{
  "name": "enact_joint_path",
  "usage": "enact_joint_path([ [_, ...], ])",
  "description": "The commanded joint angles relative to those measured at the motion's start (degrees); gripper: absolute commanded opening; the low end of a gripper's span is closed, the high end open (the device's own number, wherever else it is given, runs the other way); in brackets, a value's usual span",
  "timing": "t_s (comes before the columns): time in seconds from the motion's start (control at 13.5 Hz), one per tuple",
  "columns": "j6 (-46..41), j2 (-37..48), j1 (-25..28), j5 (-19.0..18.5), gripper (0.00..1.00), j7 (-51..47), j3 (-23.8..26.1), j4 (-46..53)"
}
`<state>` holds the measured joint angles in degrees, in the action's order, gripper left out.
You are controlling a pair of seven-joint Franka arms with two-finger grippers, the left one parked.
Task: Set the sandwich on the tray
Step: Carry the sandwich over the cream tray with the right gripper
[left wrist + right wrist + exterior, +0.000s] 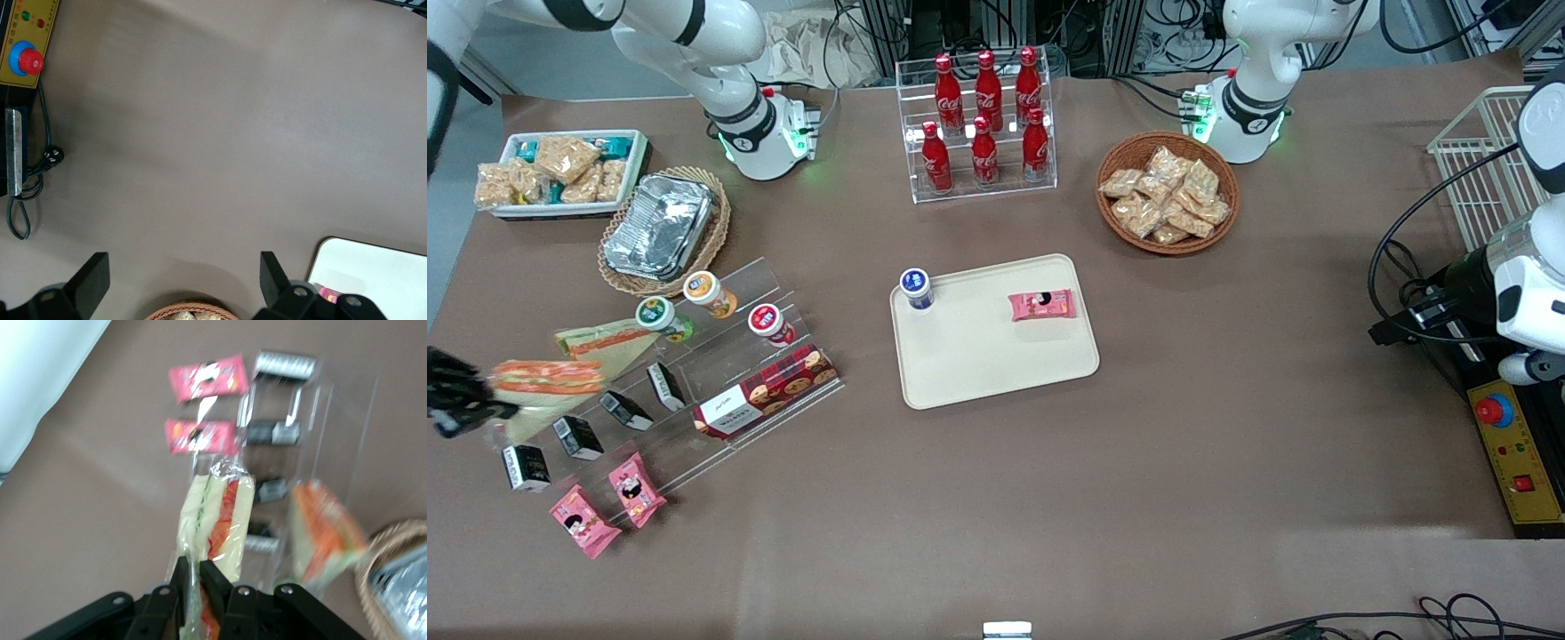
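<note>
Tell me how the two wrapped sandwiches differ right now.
The sandwich nearer the front camera is pinched in the claw at the working arm's end of the table, and looks raised off it; the other sandwich lies free on the clear display rack, next to the small jars. The held one is blurred in the front view; the other is sharp there. Both are clear-wrapped triangular wedges of white bread with orange-red and green filling, and neither is on the tray.
</note>
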<state>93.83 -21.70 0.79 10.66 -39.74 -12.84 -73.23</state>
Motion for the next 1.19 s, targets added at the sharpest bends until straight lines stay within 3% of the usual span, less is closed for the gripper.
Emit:
enact_joint_path([
  [0.0,-3.04,2.18,7.71,0.94,0.00,-13.56,-0.43,0.01],
  [0.15,-3.04,2.98,13.42,1.12,0.00,-23.67,0.09,-0.16],
  [0.44,-1.56,2.63,25.47,0.68,0.00,-31.26,0.44,-1.91],
  [0.59,4.49,1.75,32.05,0.59,0.00,-37.31,0.44,-3.93],
  [0.81,12.40,-0.97,37.43,0.59,0.00,-47.17,0.44,-7.97],
  [1.11,18.65,-5.80,40.61,0.50,0.00,-49.47,0.44,-11.58],
])
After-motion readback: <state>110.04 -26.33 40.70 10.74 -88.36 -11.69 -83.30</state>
